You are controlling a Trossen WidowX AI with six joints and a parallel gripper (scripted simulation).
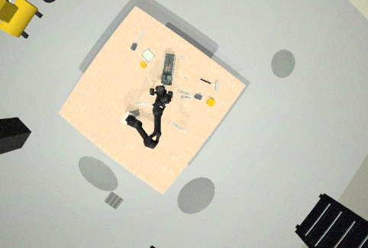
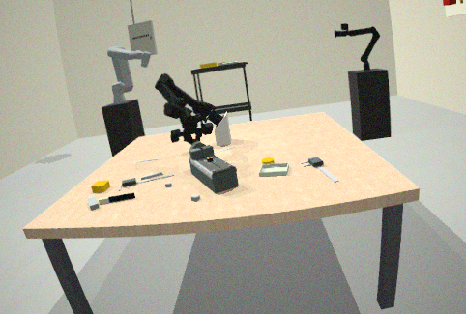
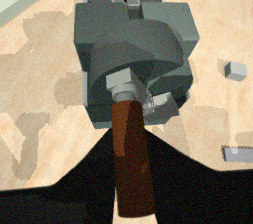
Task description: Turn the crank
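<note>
The black parallel-jaw gripper [image 1: 160, 92] [image 2: 191, 134] [image 3: 125, 133] grasps the brown cylindrical crank handle [image 3: 132, 160]; just ahead of it sits the dark grey-green boxy machine [image 1: 169, 68] [image 2: 215, 175] [image 3: 137, 47]. Best trace the crank's arc slowly, easing off near the marks.

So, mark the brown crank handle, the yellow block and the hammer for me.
brown crank handle [image 3: 133, 160]: wrist view, middle of its grip
yellow block [image 1: 211, 102] [image 2: 101, 186]: top and exterior views, block's body
hammer [image 1: 217, 85] [image 2: 94, 204]: top and exterior views, its head
</note>
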